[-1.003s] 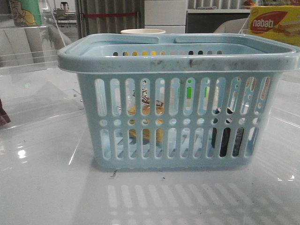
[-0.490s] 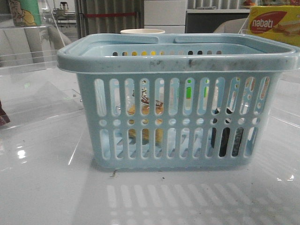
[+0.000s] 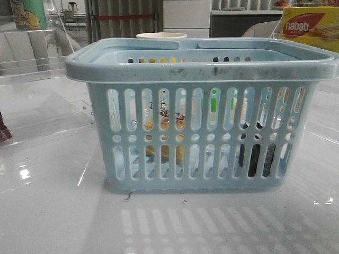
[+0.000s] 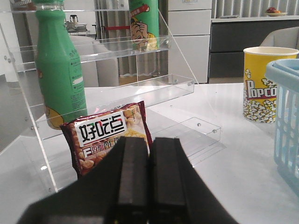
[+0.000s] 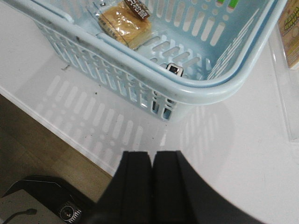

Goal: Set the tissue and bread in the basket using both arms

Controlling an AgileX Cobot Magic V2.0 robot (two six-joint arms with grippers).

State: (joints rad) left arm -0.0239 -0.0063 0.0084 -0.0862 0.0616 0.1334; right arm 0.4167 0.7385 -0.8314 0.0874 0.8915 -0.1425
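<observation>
The light blue basket (image 3: 201, 69) stands in the middle of the table. Through its slots I see the wrapped bread (image 3: 165, 138) inside at the left and the dark tissue (image 3: 256, 154) upright inside at the right. In the right wrist view the bread (image 5: 124, 23) lies on the basket (image 5: 205, 88) floor and the tissue (image 5: 174, 69) top shows by the near wall. My right gripper (image 5: 152, 153) is shut and empty, over the table edge outside the basket. My left gripper (image 4: 148, 140) is shut and empty, away from the basket (image 4: 285, 116).
Close in front of the left gripper stands a red snack bag (image 4: 107, 137) against a clear acrylic shelf (image 4: 140, 88) with a green bottle (image 4: 58, 70). A yellow popcorn cup (image 4: 264, 84) stands beside the basket. A nabati box (image 3: 312, 26) sits at the back right.
</observation>
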